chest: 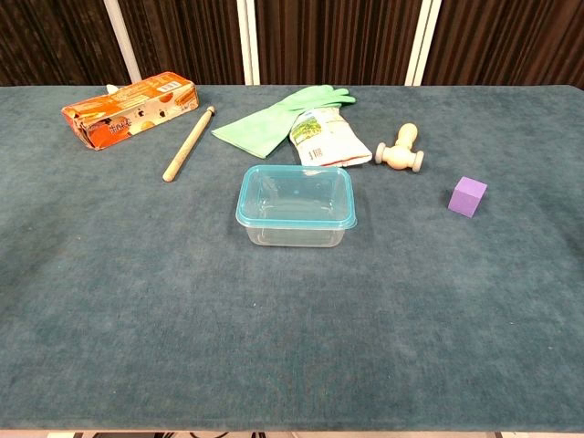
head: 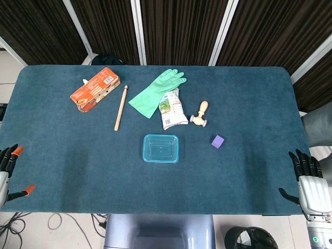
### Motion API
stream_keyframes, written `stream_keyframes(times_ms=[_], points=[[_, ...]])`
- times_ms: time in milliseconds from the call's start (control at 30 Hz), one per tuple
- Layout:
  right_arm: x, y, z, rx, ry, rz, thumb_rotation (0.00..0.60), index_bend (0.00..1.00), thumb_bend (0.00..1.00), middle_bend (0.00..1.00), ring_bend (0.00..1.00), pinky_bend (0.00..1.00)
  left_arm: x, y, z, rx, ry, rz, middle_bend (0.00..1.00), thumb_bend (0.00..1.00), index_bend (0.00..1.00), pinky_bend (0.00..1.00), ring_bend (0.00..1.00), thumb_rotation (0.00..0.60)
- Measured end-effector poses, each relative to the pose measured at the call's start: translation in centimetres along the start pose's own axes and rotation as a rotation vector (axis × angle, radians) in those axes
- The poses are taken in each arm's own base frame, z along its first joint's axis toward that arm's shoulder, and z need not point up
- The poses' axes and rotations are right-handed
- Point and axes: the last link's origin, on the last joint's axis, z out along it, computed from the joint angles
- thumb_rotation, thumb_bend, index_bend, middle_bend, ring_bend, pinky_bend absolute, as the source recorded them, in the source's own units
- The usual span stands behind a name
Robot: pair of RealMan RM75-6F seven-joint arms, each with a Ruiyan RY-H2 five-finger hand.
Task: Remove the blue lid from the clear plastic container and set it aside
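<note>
A clear plastic container [head: 161, 149] [chest: 296, 223] stands in the middle of the table, nearer the front edge. Its blue lid [head: 161, 147] [chest: 296, 195] sits closed on top. My left hand [head: 7, 168] hangs at the far left by the table's front corner, fingers apart and holding nothing. At the far right my right hand [head: 310, 181] rests just off the table's front corner, fingers spread and empty. Both hands are far from the container. Neither hand shows in the chest view.
Behind the container lie a green rubber glove [head: 155, 92], a snack packet [head: 171, 108], a wooden stick [head: 121, 107], an orange carton [head: 96, 88] and a small wooden roller [head: 200, 114]. A purple cube [head: 218, 141] sits right of the container.
</note>
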Motion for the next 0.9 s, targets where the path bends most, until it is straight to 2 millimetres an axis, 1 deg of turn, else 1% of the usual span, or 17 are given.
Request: stream_keyframes(times_ms=[633, 800, 900], points=[[-0.2, 0.0, 0.0, -0.015, -0.009, 0.005, 0.6, 0.0, 0.21, 0.0, 0.0, 0.0, -0.5, 0.2, 0.0, 0.002, -0.036, 0.001, 0.0, 0.0, 0.0, 0.0, 0.0, 0.6], [-0.1, 0.1, 0.0, -0.028, -0.013, 0.025, 0.6, 0.0, 0.21, 0.0, 0.0, 0.0, -0.4, 1.2, 0.3, -0.01, -0.049, -0.019, 0.0, 0.0, 0.0, 0.0, 0.0, 0.6], [-0.1, 0.1, 0.0, -0.029, -0.02, 0.03, 0.6, 0.0, 0.21, 0.0, 0.0, 0.0, -0.2, 2.4, 1.1, -0.026, -0.062, -0.035, 0.0, 0.0, 0.0, 0.0, 0.0, 0.6]])
